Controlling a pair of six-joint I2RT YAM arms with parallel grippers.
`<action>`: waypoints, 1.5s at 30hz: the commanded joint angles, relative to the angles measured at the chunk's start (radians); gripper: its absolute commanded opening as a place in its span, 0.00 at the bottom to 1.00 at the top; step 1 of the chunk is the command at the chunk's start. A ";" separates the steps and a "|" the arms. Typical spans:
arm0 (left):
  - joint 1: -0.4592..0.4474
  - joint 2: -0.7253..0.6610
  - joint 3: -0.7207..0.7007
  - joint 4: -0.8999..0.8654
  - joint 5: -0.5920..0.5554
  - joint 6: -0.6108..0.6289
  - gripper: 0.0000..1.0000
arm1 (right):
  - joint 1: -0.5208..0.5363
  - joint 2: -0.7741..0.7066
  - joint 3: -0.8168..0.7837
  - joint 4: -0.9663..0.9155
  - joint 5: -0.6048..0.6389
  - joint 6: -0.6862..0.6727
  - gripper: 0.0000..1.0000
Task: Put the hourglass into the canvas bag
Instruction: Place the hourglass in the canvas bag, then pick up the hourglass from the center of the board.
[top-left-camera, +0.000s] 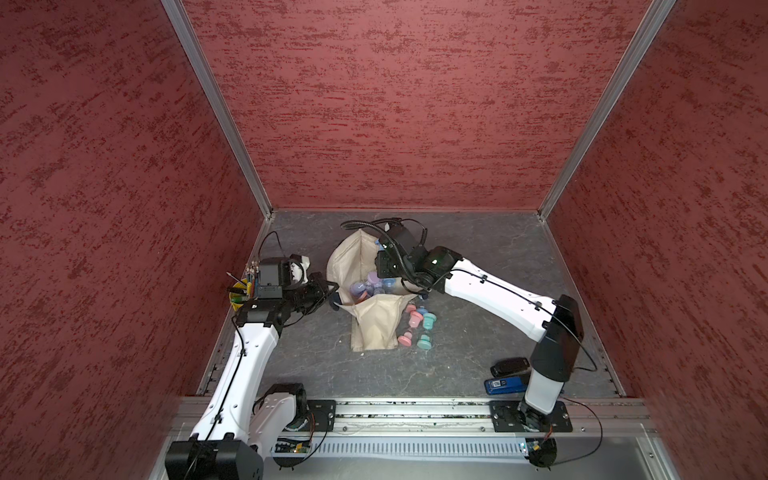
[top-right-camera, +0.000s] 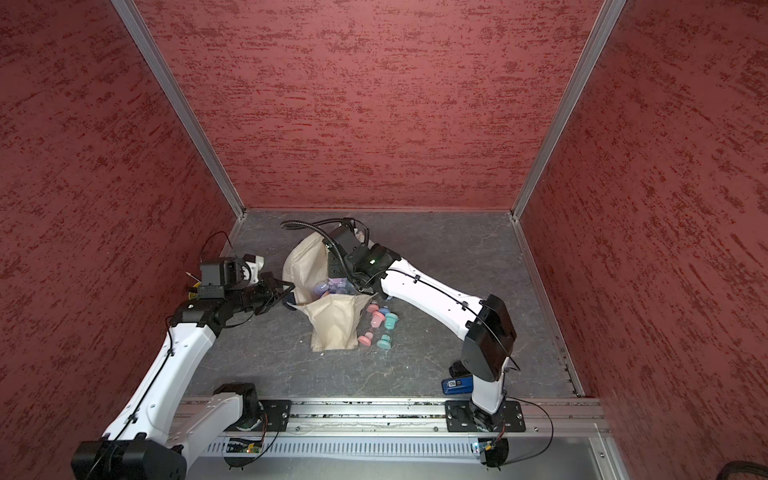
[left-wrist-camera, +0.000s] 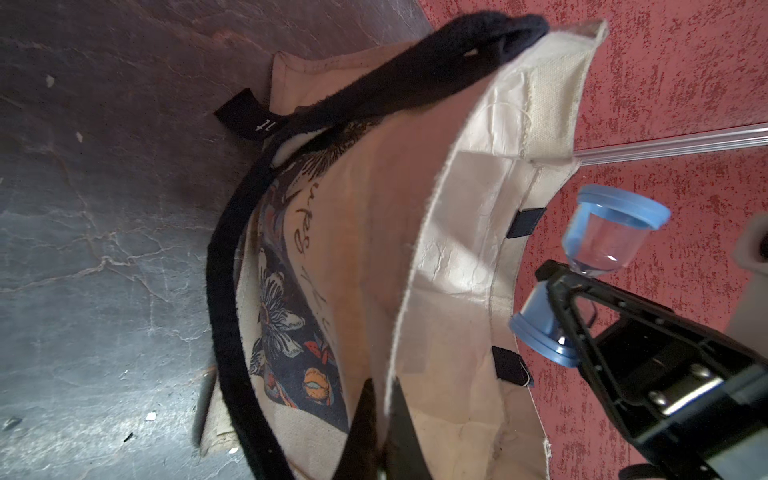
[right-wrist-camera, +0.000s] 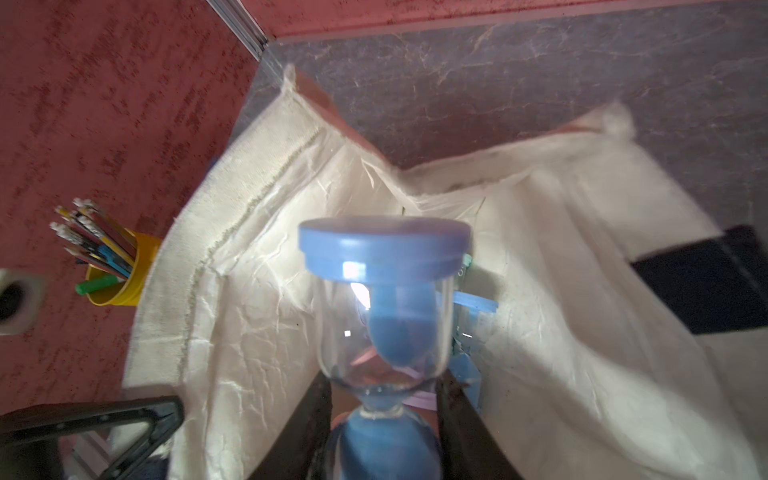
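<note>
Clearly mid-delivery, to judge by the grip. Closest to the rail, idle by the right arm's base: a blue boxy item (top-left-camera: 505, 385) and a black one (top-left-camera: 510, 365), no part of the job. Further in, waiting on the table just beside the canvas bag (top-left-camera: 353, 257): loose hourglasses (top-left-camera: 415, 320) in pink and teal. At the bag's near rim, left gripper (left-wrist-camera: 382, 388) pinched tight on the cloth, holding the mouth agape. Inside, already lodged, several purple and blue ones (top-left-camera: 370, 286). Over that mouth, right gripper (right-wrist-camera: 384, 405) clamped narrow about the glass waist of the blue hourglass (right-wrist-camera: 384, 249), far cap pointing into the opening, not yet down among the others. Next, most likely: lower past the rim, clear of the navy strap (left-wrist-camera: 232, 291), then part the jaws and let drop, with the left pinch held firm to stop the cloth sagging shut. Far left, by the wall: a yellow pencil cup (right-wrist-camera: 124, 278), well apart.
</note>
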 joint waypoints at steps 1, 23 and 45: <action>-0.004 -0.006 0.034 -0.012 -0.011 0.015 0.00 | 0.010 0.028 0.037 -0.018 -0.006 -0.028 0.00; 0.000 -0.015 0.038 -0.029 -0.030 0.024 0.00 | 0.027 0.073 0.053 -0.025 0.007 0.001 0.52; 0.017 -0.018 0.040 -0.050 -0.052 0.027 0.00 | -0.089 -0.310 -0.165 -0.127 0.253 0.213 0.55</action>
